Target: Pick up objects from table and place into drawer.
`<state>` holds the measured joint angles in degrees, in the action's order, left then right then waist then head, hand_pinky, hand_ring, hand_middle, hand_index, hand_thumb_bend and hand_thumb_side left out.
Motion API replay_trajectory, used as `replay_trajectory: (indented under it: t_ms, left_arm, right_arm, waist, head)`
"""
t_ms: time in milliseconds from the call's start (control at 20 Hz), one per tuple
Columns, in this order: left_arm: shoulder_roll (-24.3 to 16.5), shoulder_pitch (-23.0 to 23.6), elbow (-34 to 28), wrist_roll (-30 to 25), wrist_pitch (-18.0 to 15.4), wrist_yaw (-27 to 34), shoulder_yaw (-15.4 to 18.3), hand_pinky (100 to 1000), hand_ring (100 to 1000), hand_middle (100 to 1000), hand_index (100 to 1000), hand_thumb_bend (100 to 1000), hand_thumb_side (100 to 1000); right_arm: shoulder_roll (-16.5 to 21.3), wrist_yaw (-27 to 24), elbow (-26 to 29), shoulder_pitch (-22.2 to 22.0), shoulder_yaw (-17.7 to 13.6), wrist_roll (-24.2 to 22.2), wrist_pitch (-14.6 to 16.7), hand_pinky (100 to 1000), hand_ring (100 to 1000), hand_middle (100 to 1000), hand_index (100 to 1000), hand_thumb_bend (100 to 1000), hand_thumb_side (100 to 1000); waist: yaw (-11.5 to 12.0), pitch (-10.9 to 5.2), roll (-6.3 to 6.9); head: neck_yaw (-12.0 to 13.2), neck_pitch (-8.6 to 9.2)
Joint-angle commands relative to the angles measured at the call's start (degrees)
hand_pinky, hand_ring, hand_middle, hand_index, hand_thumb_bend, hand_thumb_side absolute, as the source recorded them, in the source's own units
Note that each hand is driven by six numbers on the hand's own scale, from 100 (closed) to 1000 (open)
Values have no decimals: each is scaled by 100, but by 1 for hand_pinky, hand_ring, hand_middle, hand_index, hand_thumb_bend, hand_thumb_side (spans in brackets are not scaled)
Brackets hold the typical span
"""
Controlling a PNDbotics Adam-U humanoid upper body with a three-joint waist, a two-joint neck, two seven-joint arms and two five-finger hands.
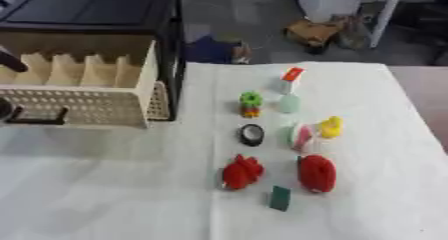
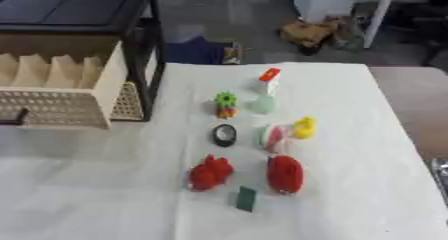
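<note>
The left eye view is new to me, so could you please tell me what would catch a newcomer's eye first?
Two bright red objects lie side by side near the front of the white table, a small dark green block just before them. Behind them a double row of small colourful things runs back, among them a yellow one and a black ring. At left, a beige drawer stands pulled open from a black cabinet.

White-clothed table [image 1: 105, 194], drawer unit [image 1: 83, 91] at left; 2 red toys [image 1: 242, 172], green block [image 1: 280, 198], black ring [image 1: 251, 134], yellow figure [image 1: 331, 127]
</note>
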<state>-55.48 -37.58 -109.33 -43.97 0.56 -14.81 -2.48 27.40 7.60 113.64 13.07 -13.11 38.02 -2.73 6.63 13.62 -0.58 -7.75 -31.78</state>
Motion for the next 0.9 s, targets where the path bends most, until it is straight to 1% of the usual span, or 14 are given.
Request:
replay_trajectory:
  t_ms: [50, 150, 300, 350, 450, 600, 700, 800, 900]
  left_arm:
    - [78, -21, -150, 274, -34, 446, 272, 100, 100, 100, 901, 438, 1000]
    - [216, 2, -202, 529, -56, 724, 365, 100, 100, 100, 895, 430, 1000]
    - [292, 143, -421, 1039, -75, 846, 460, 100, 100, 100, 893, 421, 1000]
    - [319, 187, -474, 1236, -90, 859, 475, 100, 100, 100, 890, 414, 1000]
    - [405, 265, -514, 1819, -106, 976, 516, 100, 100, 100, 887, 446, 1000]
    - [523, 349, -525, 3071, -122, 1325, 550, 100, 100, 100, 881, 516, 1000]
    - [598, 385, -526, 3944, -237, 1348, 531, 100, 100, 100, 883, 542, 1000]
    - [732, 394, -526, 4722, -373, 1284, 499, 100, 100, 100, 881, 534, 1000]
    - [931, 377, -526, 5473, -517, 1212, 498, 100, 100, 100, 884, 490, 1000]
  right_arm:
    - [194, -37, 95, 62, -52, 3, -27, 643, 638, 591, 801, 100, 1000]
    - [228, -42, 95, 75, -48, -2, -40, 642, 638, 592, 801, 100, 1000]
    - [306, -44, 95, 95, -29, -25, -87, 642, 639, 593, 801, 100, 1000]
    - [340, -40, 95, 103, -23, -30, -97, 645, 641, 593, 800, 100, 1000]
    - [415, -29, 95, 126, -2, -42, -123, 648, 643, 594, 800, 100, 1000]
    - [578, 12, 95, 152, 40, -89, -206, 650, 646, 596, 802, 100, 1000]
    - [731, 60, 95, 177, 75, -144, -323, 650, 647, 597, 803, 100, 1000]
    - [904, 138, 95, 204, 127, -230, -474, 651, 650, 599, 805, 100, 1000]
    - [1104, 239, 95, 245, 197, -363, -648, 655, 656, 605, 809, 100, 1000]
  waist:
    - [16, -124, -12]
    - [16, -139, -30]
    - [-13, -139, -70]
    - [-22, -139, -79]
    - [-38, -140, -95]
    - [-52, -147, -114]
    - [-64, -153, -120]
    - [-72, -161, -130]
    - [-74, -176, -136]
  head:
    - [-133, -93]
    - [-199, -115]
    - [-297, -133]
    - [-324, -145]
    - [-369, -168]
    - [-426, -214]
    - [-438, -222]
    - [-446, -217]
    - [-447, -219]
